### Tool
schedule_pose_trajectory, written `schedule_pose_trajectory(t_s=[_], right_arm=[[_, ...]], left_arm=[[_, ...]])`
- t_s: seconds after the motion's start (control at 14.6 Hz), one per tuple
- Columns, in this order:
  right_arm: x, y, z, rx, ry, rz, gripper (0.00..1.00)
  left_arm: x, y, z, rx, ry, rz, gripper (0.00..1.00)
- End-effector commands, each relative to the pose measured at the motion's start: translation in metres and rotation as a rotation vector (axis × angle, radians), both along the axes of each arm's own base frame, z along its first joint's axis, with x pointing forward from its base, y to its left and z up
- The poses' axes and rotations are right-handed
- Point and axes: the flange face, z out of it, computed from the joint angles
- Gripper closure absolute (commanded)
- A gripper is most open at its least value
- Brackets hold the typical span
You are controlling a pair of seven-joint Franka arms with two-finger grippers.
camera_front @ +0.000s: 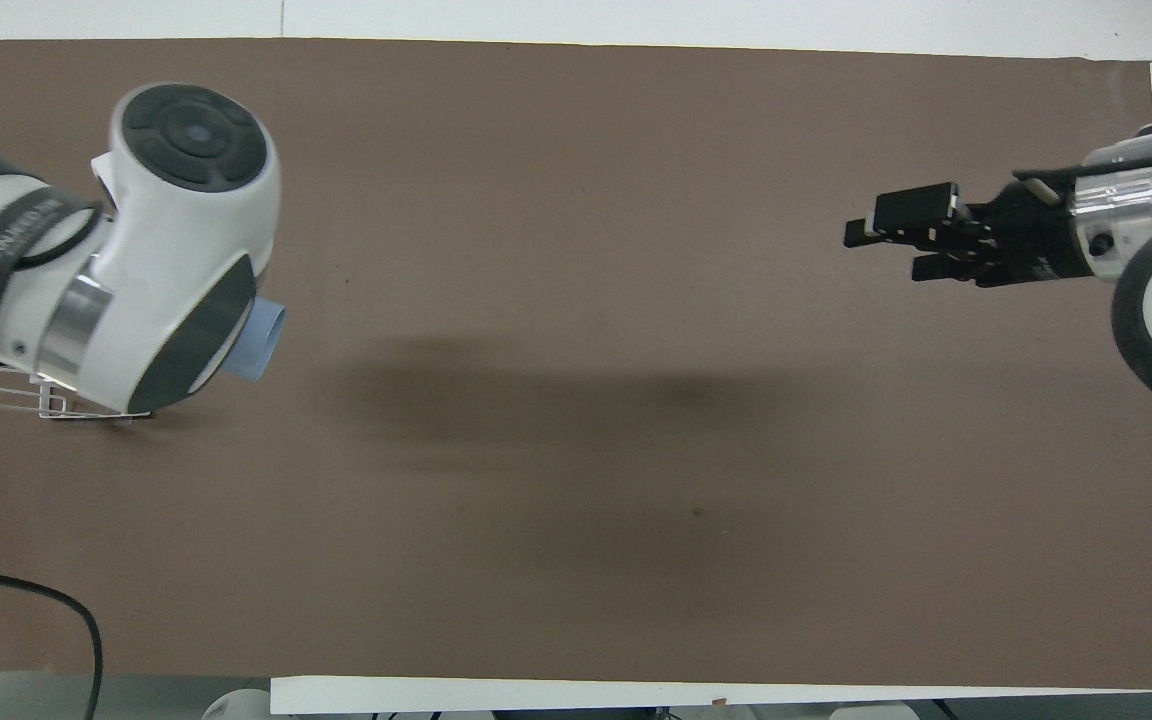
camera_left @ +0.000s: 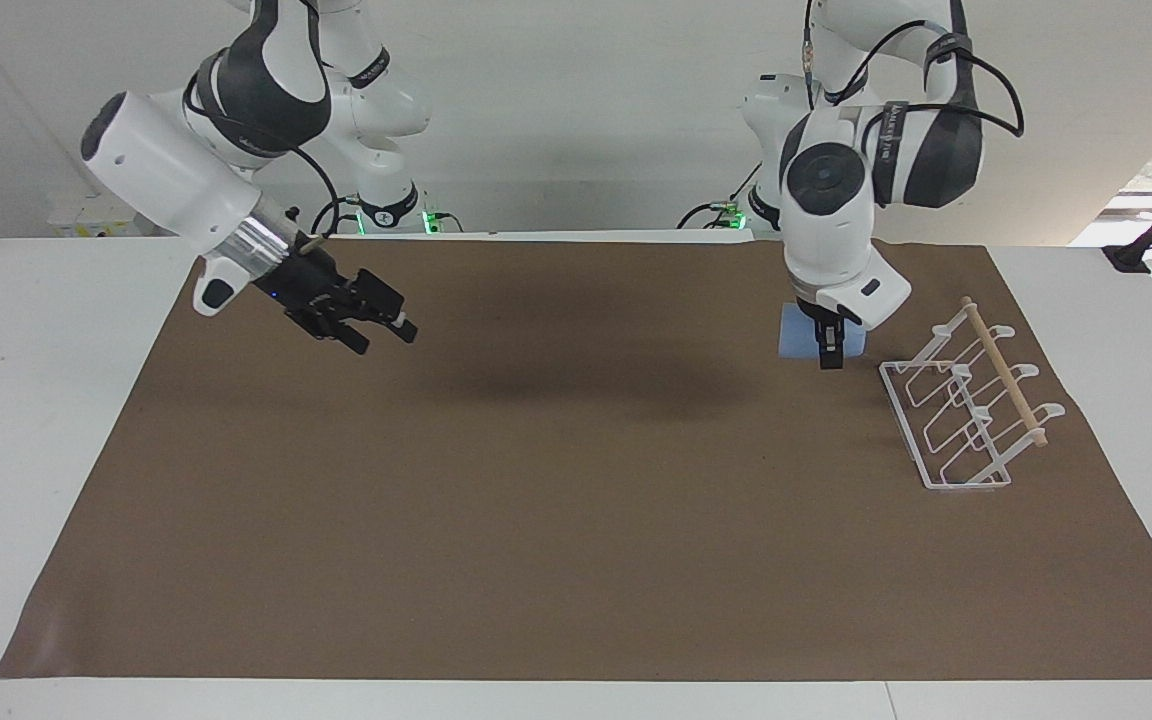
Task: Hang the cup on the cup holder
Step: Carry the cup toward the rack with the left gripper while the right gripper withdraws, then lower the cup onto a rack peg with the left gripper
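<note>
From across the surface, the left gripper (camera_left: 829,352) hangs just beside the cup holder (camera_left: 966,410), clamped on the cup (camera_left: 796,340); I'd tip the rim squarely over a prong before lowering. From above, the right gripper (camera_front: 886,245) draws away with fingers spread wide, holding nothing, over the right arm's end of the surface (camera_front: 576,450).

the left arm bent steeply down, its gripper (camera_left: 829,355) pointing at the table, fingers clamped. the right arm held high, its gripper (camera_left: 388,333) slanted downward with fingers parted, holding nothing.
</note>
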Motion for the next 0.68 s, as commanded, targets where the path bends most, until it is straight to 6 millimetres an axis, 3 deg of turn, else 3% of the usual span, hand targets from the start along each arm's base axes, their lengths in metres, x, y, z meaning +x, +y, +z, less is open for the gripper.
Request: schedule_pose_trajectory(t_s=[0.0,0.07,0.14,0.27,0.34,0.48,0.62], right_arm=[[-0.019,-0.025,0.049,-0.237,0.033,0.102,0.01],[-0.023,-0.032,0.075,-0.311,0.054,0.124,0.01],[-0.027,-0.035,0.093,-0.361,0.063,0.133,0.01],[-0.037,-0.034,0.127,-0.436,0.076,0.149,0.01],[-0.042,-0.032,0.133,-0.489,0.094,0.159,0.0],[-0.046,-0.028,0.123,-0.511,0.127,0.181,0.01],[-0.046,-0.025,0.124,-0.522,0.127,0.193,0.01]], left_arm=[[0.004,-0.002,-0.025,0.337,-0.034,-0.019,1.0],[0.012,0.004,-0.04,0.458,-0.064,-0.013,1.0],[0.025,0.013,-0.07,0.598,-0.068,-0.001,1.0],[0.055,0.027,-0.079,0.764,-0.127,0.025,1.0],[0.064,0.038,-0.077,0.813,-0.137,0.045,1.0],[0.081,0.062,-0.099,0.982,-0.137,0.047,1.0],[0.097,0.07,-0.101,1.038,-0.164,0.084,1.0]])
